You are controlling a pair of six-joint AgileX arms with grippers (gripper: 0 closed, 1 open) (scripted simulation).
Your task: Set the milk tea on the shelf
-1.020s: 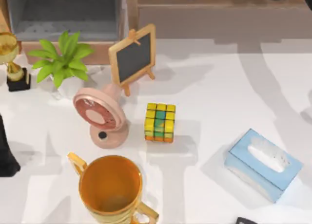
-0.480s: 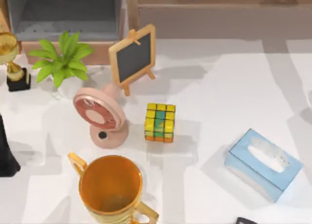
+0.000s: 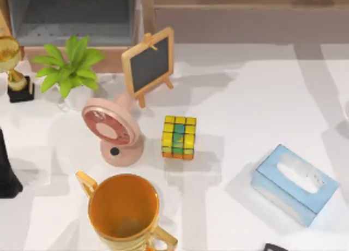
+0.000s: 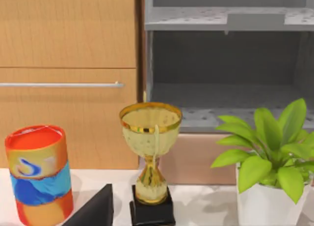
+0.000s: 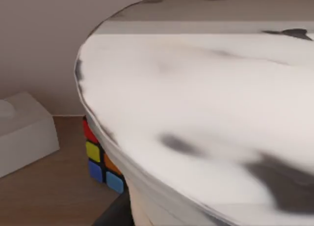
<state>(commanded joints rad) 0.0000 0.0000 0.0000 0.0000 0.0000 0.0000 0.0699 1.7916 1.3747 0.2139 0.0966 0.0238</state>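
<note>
Milk tea [image 5: 206, 118] white domed lid close to right wrist camera, wooden flat-topped shelf [image 3: 245, 0] along tabletop [image 3: 245, 98] far edge, finger state indeterminable.

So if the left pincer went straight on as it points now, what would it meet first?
Probably the small trophy: it stands nearly dead centre in the left wrist view, nearer than the cubby behind it. The plant and can sit off to the sides. Depth is uncertain.

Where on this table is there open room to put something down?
The widest bare patch lies between the chalkboard easel, the cube and the tissue box. The table's left side is crowded: plant, pink fan, golden cup.
</note>
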